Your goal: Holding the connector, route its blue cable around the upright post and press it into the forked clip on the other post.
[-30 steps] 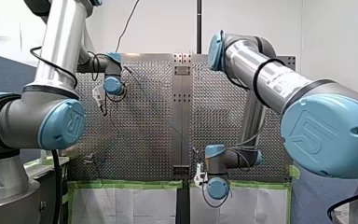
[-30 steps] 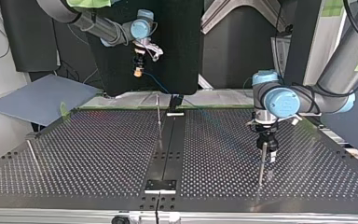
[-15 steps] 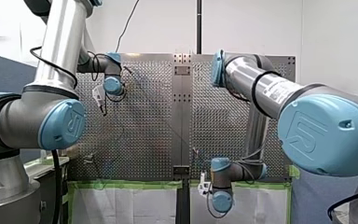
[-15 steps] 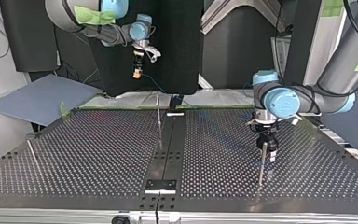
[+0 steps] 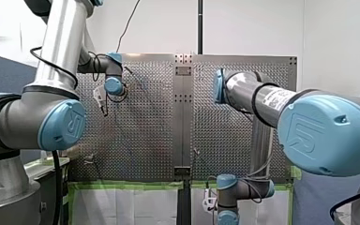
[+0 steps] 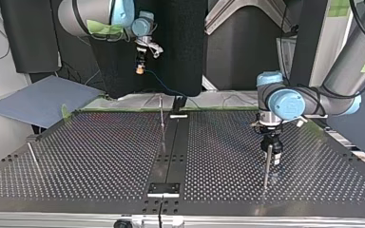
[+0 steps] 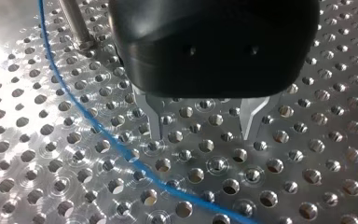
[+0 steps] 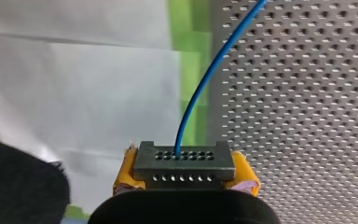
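Perforated table (image 6: pixel 76 156): top view's lower half. Blue cable (image 8: pixel 205 84): thin, light, prob. floppy. Connector (image 8: pixel 184 161), top view's upper left, off table: small rigid block pinched betw. right gripper (image 8: pixel 185 176) yellow pads; grip block, not wire. Left gripper (image 7: pixel 203 126) spread, empty.

My left end effector (image 7: pixel 202 135) hangs low, metal fingers (image 7: pixel 153 114) apart; my right end effector (image 8: pixel 185 175) is up high, yellow pads (image 8: pixel 123 169) clamped on the connector (image 8: pixel 184 161).

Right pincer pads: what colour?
Yellow. The pads flank the dark grey connector; shows best in the right wrist view.
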Robot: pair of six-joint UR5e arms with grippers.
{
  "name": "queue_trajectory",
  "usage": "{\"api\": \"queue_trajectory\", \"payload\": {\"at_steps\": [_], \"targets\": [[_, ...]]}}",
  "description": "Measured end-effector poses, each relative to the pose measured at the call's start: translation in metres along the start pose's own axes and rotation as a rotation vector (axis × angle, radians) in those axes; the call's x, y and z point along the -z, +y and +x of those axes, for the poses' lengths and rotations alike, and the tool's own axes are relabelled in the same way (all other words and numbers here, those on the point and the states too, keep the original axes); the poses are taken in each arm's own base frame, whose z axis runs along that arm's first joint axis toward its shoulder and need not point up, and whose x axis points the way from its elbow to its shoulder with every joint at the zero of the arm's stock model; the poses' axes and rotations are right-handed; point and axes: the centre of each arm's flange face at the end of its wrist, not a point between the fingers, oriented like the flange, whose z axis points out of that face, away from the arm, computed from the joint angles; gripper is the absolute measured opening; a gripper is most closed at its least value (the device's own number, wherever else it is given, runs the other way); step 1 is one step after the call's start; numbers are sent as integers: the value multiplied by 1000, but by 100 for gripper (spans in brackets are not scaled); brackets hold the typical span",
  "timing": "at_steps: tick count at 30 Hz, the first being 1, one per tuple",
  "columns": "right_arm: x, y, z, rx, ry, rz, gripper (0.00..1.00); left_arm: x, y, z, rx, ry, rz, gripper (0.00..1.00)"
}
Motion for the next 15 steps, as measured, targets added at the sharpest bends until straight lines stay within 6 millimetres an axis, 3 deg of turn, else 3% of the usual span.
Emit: {"api": "queue_trajectory", "payload": {"at_steps": [7, 15], "targets": [[16, 9, -38, 37, -51, 21, 0, 0, 0, 0, 0, 1, 0, 81], [25, 15, -68, 65, -76, 22, 0, 0, 0, 0, 0, 0, -1, 81]]}}
